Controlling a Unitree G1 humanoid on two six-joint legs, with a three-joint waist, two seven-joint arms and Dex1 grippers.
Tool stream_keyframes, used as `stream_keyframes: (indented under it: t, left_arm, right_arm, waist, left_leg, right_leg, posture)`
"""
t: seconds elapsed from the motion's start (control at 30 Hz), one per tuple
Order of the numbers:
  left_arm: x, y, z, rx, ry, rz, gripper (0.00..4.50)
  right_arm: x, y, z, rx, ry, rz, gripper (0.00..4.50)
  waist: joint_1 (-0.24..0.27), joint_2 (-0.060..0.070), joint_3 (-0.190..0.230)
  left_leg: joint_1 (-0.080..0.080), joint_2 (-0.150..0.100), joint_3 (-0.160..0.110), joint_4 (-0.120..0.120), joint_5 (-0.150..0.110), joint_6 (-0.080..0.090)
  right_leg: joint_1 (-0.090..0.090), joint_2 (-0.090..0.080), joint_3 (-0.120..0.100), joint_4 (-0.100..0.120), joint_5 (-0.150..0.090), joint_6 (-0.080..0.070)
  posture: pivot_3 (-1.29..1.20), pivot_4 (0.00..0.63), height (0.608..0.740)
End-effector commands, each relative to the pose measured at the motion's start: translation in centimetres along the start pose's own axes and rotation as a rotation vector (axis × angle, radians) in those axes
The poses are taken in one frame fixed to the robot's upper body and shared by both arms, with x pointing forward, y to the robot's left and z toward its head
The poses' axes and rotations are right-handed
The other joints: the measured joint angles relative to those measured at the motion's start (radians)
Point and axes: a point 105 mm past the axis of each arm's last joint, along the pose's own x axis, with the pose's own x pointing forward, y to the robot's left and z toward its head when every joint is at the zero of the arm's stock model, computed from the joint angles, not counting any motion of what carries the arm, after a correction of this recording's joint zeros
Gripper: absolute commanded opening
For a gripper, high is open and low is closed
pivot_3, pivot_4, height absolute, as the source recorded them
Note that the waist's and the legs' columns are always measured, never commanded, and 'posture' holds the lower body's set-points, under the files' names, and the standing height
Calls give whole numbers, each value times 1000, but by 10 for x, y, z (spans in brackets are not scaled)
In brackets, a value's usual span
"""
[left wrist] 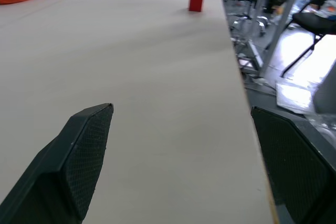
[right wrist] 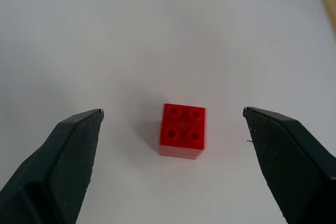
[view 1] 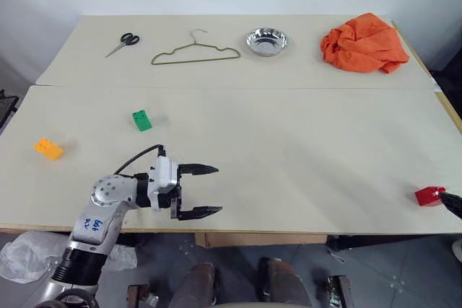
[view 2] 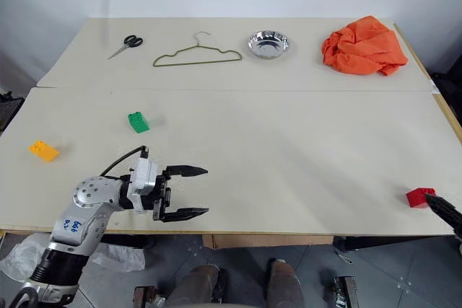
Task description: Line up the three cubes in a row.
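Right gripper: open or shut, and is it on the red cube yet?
Open. The right gripper has its fingers spread wide either side of the red cube, clear gaps both sides, not touching.

Blue handwritten marks on the silver-grey metal forearm casing of the left arm (view 1: 94,223), at about 7 o'clock in the head views; too small and slanted to read. No other lettering, label, brand or number legible anywhere.

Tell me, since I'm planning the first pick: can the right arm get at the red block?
Probably yes: the red block sits alone between the right gripper's open jaws, nothing around it.
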Motion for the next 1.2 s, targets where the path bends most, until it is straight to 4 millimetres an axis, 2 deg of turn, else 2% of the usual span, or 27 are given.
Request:
stream_keyframes:
  t: [0.03, 0.17, 0.3, 0.43, 0.53, 0.7, 0.77, 0.83, 0.87, 0.9, 0.93, 1.0, 1.03, 1.07, 1.1, 1.13, 1.2]
  left_arm:
    - [1, -2, 5, 46, 1, -50, 4464]
    - [2, -1, 6, 55, -5, -49, 4464]
    - [3, -2, 7, 67, -5, -43, 4464]
    - [2, -1, 9, 78, -1, -19, 4464]
    - [1, 0, 10, 81, 1, -7, 4500]
    - [-3, 3, 10, 93, 11, 20, 4500]
    - [-5, 4, 11, 99, 15, 36, 4500]
    - [-9, 6, 11, 104, 18, 56, 4500]
    - [-12, 6, 12, 108, 20, 71, 4500]
    - [-16, 8, 12, 110, 21, 101, 4500]
    - [-23, 8, 12, 78, 28, 132, 4500]
    - [-32, 6, 10, 45, 46, 172, 4500]
    - [-39, 6, 8, 40, 48, 224, 4500]
    - [-44, 6, 7, 41, 48, 261, 4500]
    - [-50, 4, 5, 36, 49, 306, 4500]
    - [-54, 3, 4, 31, 49, 334, 4500]
    - [-59, -1, 0, 23, 63, 380, 4500]
  right_arm:
    - [8, -7, 3, -54, 23, -47, 4500]
    - [20, -9, 4, -66, 40, -43, 4500]
    - [33, -14, -8, -43, 127, -50, 4500]
    - [44, -16, -13, -42, 131, -59, 4500]
    - [49, -10, -12, -33, 119, -28, 3927]
    - [53, -1, -13, -46, 147, 23, 2357]
    - [56, 1, -6, -71, 129, 35, 1636]
    - [61, 6, 8, -85, 76, 62, 1510]
    - [63, 13, 15, -97, 57, 107, 1510]
    - [67, 30, 25, -144, 36, 209, 1510]
    - [70, 56, 34, -228, 42, 358, 1510]
    - [73, 93, 44, -352, 58, 574, 1510]
    - [83, 124, 57, -407, 25, 710, 1510]
    - [89, 145, 68, -446, 0, 795, 1510]
    - [97, 177, 75, -513, -36, 910, 1510]
    - [102, 197, 79, -562, -56, 980, 1510]
    - [105, 232, 69, -677, -21, 1131, 1510]
  waist:
    - [-1, 0, 0]
    - [-2, 0, 0]
    - [-3, 0, 0]
    - [-3, 0, 0]
    - [-3, 0, 0]
    - [-3, 0, 0]
    - [-3, 0, 0]
    - [-5, 0, 0]
    - [-6, 0, 0]
    - [-9, 1, 0]
    - [-11, 1, 0]
    - [-22, 2, 1]
    - [-29, 2, 1]
    - [-38, 0, 2]
    - [-46, 0, 2]
    - [-52, -2, 3]
    - [-50, -3, 4]
  left_leg:
    - [0, 0, 0, 0, 0, 0]
    - [0, 0, 0, 0, 0, 0]
    - [0, 0, 0, 0, 0, 0]
    - [0, 0, 0, 1, 0, 0]
    - [0, 0, 0, 1, 0, 0]
    - [0, 0, 0, 1, 0, 0]
    - [0, 0, 0, 1, 0, 0]
    - [0, 0, 0, 1, 0, 0]
    - [0, 0, 1, 1, 0, 0]
    - [0, 0, 1, 1, 0, 0]
    - [0, 0, 1, 1, 0, -1]
    - [0, 1, 2, 0, 0, -1]
    - [0, 1, 2, 0, 0, -1]
    - [0, 2, 2, 0, 0, -2]
    - [1, 4, 4, 1, 0, -3]
    - [2, 4, 4, 1, 0, -3]
    - [2, 6, 3, 0, 0, -5]
  right_leg:
    - [0, 0, 0, 0, 0, 0]
    - [0, 0, 0, 0, 0, 0]
    - [0, 1, 0, 0, 0, 0]
    - [0, 1, 0, 1, 0, 0]
    - [0, 1, -1, 1, 0, 1]
    - [0, 1, -1, 1, 0, 1]
    - [0, 1, -1, 1, 0, 1]
    - [0, 1, -1, 1, 0, 1]
    - [-1, 1, 0, 1, 0, 1]
    - [-1, 1, 0, 1, 0, 1]
    - [-1, 1, 0, 1, 0, 1]
    - [-2, 2, 1, 2, 0, 1]
    - [-2, 2, 1, 2, 0, 1]
    - [-2, 3, 0, 1, 0, 1]
    - [-2, 5, 2, 1, 0, 1]
    - [-2, 5, 2, 1, 0, 1]
    - [-2, 6, 1, 1, 0, -1]
  posture:
    - [0, 150, 740]
    - [0, 150, 740]
    - [0, 150, 740]
    - [0, 150, 740]
    - [0, 150, 740]
    - [0, 150, 740]
    - [0, 150, 740]
    - [0, 150, 740]
    - [0, 150, 740]
    - [0, 150, 740]
    - [0, 150, 740]
    - [0, 150, 740]
    - [0, 150, 740]
    - [0, 150, 740]
    - [0, 150, 740]
    - [0, 150, 740]
    - [0, 150, 740]
